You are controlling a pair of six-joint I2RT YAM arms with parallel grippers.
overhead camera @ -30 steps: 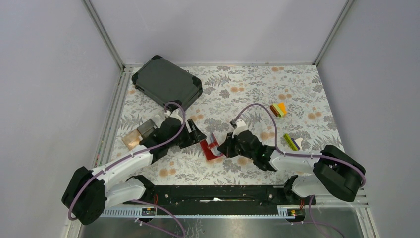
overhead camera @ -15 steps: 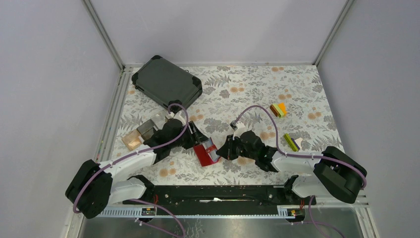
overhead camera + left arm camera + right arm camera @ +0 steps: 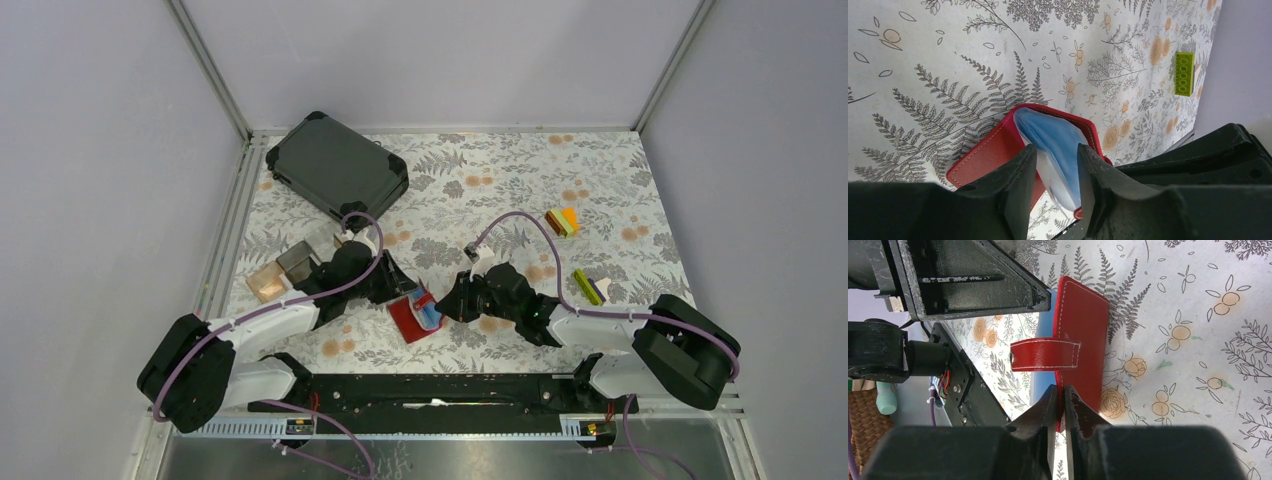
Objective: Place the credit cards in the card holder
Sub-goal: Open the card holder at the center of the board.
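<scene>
Card holder (image 3: 405, 318) of stitched red leather lies open at near centre on fern-print cloth (image 3: 600, 180), pale blue plastic sleeves inside.
Right gripper (image 3: 1063, 388) pinches its thin edge beside the snap tab (image 3: 1045, 355); left gripper (image 3: 1055, 150) hovers at the glossy sleeves, fingers slightly spread. At back left sits a hard dark case (image 3: 338, 165).

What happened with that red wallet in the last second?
The card holder tipped and slid slightly toward the arm bases, and blue plastic sleeves now show inside it. The left gripper moved in closer. The right gripper stays pinched on its edge. Unmoved: dark case, blocks.
</scene>
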